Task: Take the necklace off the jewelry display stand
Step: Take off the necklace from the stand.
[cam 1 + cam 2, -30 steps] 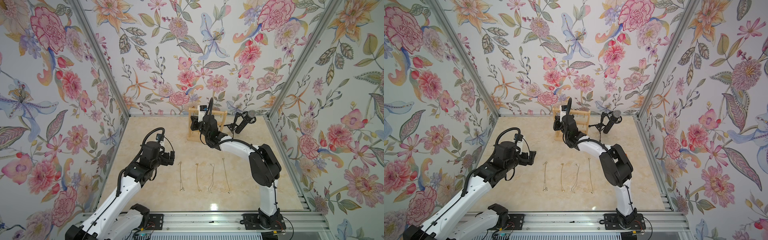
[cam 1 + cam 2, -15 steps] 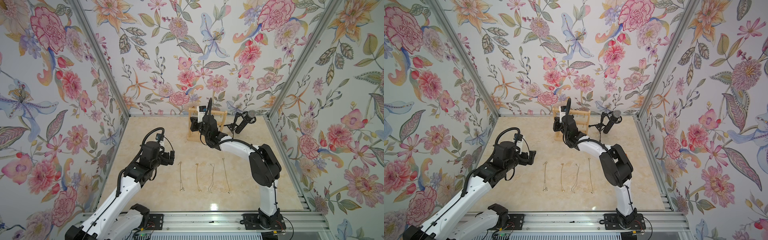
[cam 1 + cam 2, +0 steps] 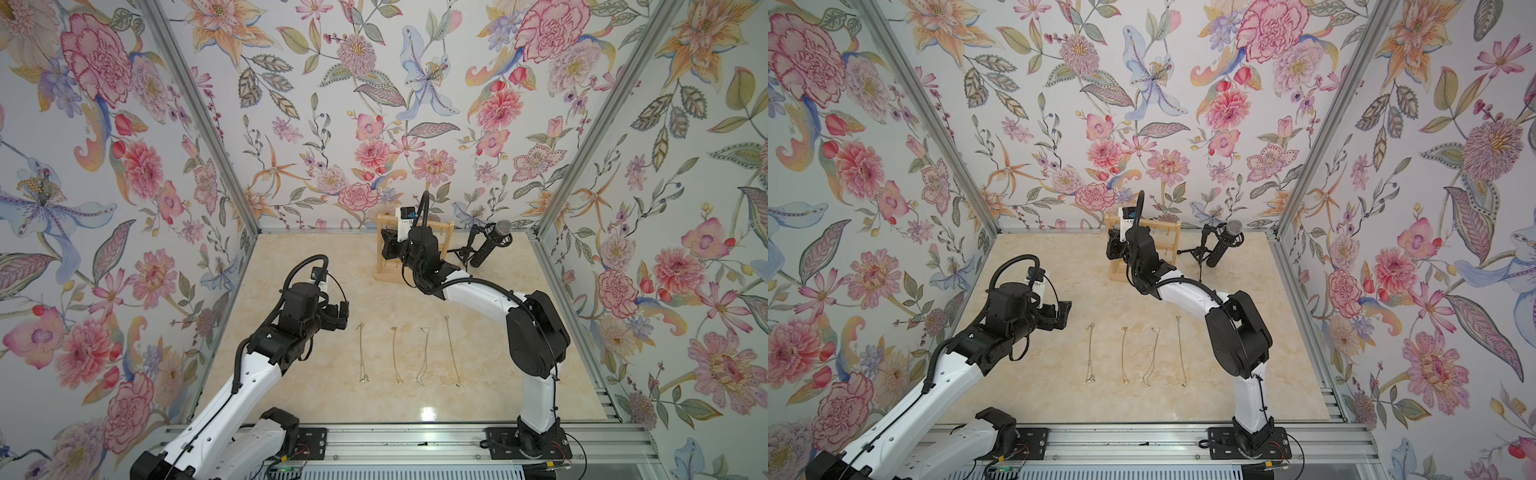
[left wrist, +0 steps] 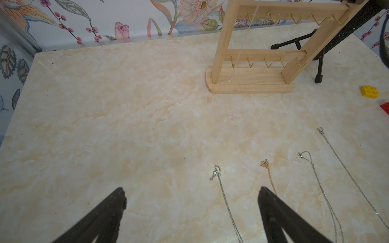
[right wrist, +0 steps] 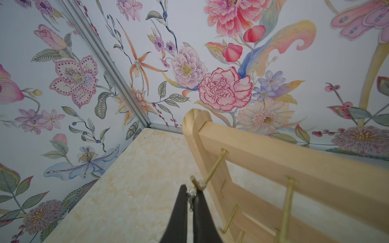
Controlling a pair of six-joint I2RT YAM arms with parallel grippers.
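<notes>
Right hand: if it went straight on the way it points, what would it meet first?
The right hand, shut on the necklace chain, would likely meet the brass hook just past its tips, then the end post of the jewelry display stand; depth is unclear.

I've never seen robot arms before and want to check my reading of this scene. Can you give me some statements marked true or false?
1. Four necklaces lie side by side on the table. True.
2. The left gripper is clamped on one of them. False: it is open, holding nothing.
3. The right gripper is shut on a silver necklace at a hook of the wooden stand. True.
4. The microphone lies flat among the necklaces. False: it sits on a tripod beside the stand.
</notes>
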